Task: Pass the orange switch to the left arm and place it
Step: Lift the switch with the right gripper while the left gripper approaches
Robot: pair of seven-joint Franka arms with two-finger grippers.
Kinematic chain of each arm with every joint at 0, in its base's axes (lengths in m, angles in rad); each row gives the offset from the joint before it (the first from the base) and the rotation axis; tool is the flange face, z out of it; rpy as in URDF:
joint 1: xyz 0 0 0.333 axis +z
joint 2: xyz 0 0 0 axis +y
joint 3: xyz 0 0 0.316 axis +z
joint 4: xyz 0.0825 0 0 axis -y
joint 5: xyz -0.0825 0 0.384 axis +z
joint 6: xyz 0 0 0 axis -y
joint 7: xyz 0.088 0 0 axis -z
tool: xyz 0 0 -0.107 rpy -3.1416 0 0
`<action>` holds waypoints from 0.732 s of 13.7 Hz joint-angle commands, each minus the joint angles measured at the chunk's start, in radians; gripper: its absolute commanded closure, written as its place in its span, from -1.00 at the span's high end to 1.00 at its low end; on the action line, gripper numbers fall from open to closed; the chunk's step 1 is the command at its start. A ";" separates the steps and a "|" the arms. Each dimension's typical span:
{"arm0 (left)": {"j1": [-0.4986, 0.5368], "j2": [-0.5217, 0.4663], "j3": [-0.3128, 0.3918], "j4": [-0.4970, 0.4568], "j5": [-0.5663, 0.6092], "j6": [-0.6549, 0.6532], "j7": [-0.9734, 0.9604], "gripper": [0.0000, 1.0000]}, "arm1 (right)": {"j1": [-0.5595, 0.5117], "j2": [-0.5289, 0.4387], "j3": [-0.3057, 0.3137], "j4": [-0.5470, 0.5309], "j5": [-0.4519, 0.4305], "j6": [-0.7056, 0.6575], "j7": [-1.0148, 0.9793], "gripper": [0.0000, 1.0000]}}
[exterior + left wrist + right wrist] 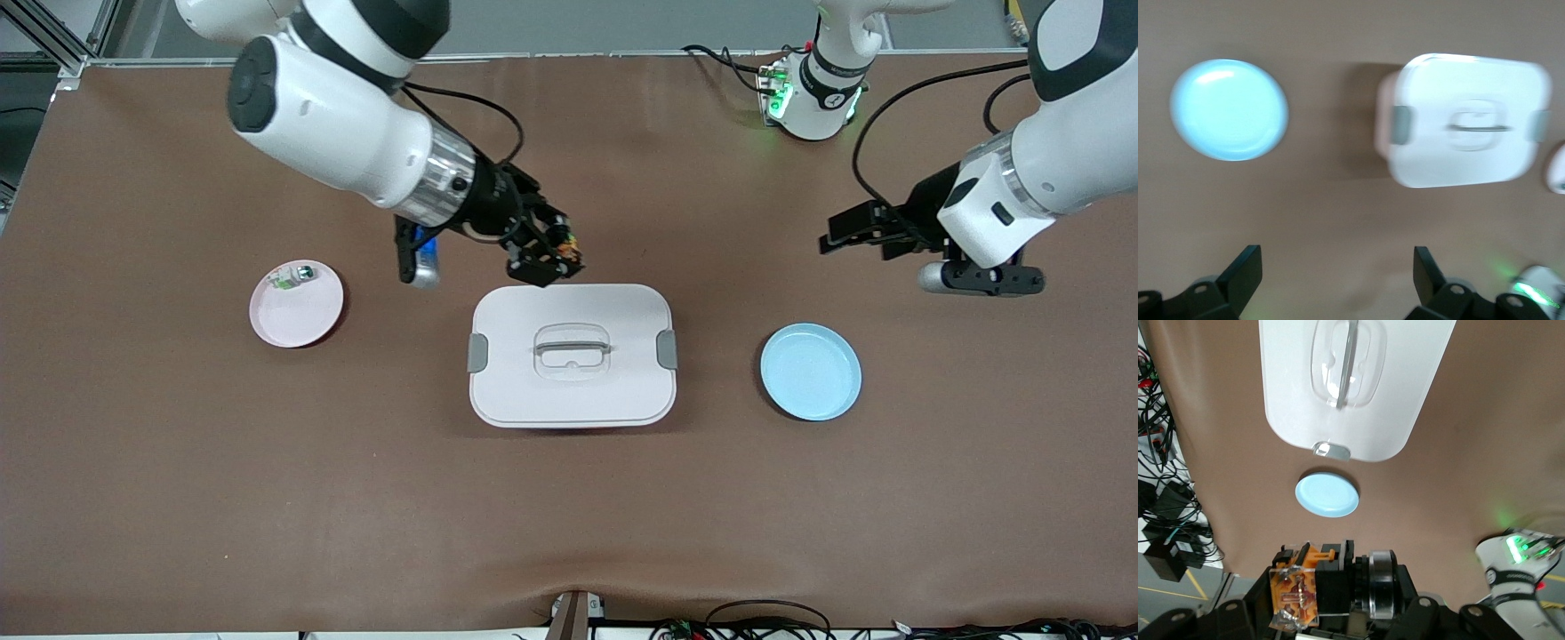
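Observation:
My right gripper (pixel 553 258) is shut on the orange switch (pixel 571 245), a small orange block with a black cylindrical end, and holds it in the air over the box's edge that faces the robots. The switch fills the space between the fingers in the right wrist view (pixel 1298 590). The white box (pixel 572 354) with grey clips and a recessed handle stands mid-table; it also shows in the left wrist view (pixel 1465 120) and the right wrist view (pixel 1351 380). My left gripper (pixel 845 233) is open and empty, up over bare table near the light blue plate (pixel 810 371).
A pink plate (pixel 296 305) toward the right arm's end holds a small green-white-silver part (pixel 292 276). The blue plate shows in the left wrist view (pixel 1229 109) and the right wrist view (pixel 1327 494). Cables run along the table's edges.

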 commanded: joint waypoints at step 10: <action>-0.142 0.105 -0.023 -0.006 -0.338 0.319 -0.001 1.00 | 0.080 0.207 -0.015 0.192 0.013 0.147 0.324 -1.00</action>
